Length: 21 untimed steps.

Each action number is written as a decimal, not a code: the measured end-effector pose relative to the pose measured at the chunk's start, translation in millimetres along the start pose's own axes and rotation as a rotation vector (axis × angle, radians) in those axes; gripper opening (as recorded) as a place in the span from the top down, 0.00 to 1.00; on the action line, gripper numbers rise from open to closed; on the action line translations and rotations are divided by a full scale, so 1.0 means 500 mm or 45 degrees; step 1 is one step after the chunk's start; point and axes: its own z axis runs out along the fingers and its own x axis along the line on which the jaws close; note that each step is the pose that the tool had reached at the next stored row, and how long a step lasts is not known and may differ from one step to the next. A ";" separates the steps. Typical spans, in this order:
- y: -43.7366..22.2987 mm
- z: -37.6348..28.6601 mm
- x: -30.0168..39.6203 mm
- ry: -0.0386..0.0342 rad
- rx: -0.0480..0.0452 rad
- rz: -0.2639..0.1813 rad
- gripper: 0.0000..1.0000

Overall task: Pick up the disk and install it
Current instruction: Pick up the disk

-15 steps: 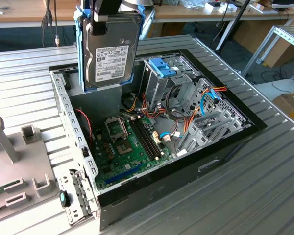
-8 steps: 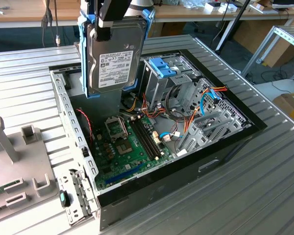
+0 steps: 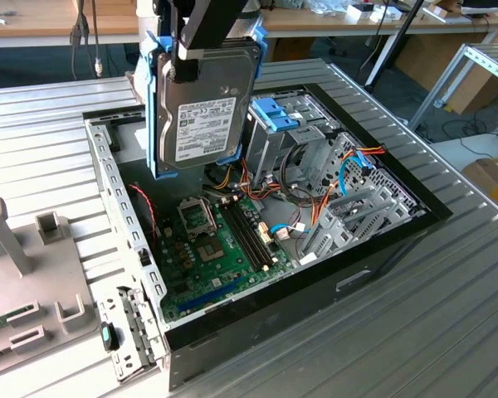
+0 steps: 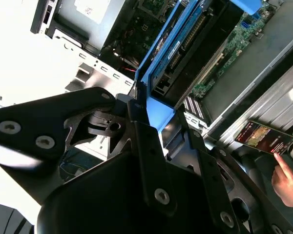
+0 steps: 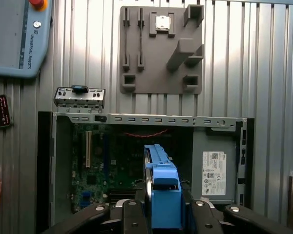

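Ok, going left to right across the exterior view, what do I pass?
Grey fixture plate → disk held above the open case → blue clip atop the drive cage → brown box.

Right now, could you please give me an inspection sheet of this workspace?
Surface: ribbed metal table, bearing an open computer case.
Job's things: disk held upright above the case, not yet installed.
Clutter: grey fixture plate and a small metal bracket beside the case.
Gripper: gripper shut on the disk's top edge.
Cables: orange, red and blue wires loose inside the case.
Surroundings: a person's hand by a phone; workbenches behind.
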 end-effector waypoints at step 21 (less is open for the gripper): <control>-0.013 -0.002 0.074 0.0107 0.000 0.011 0.64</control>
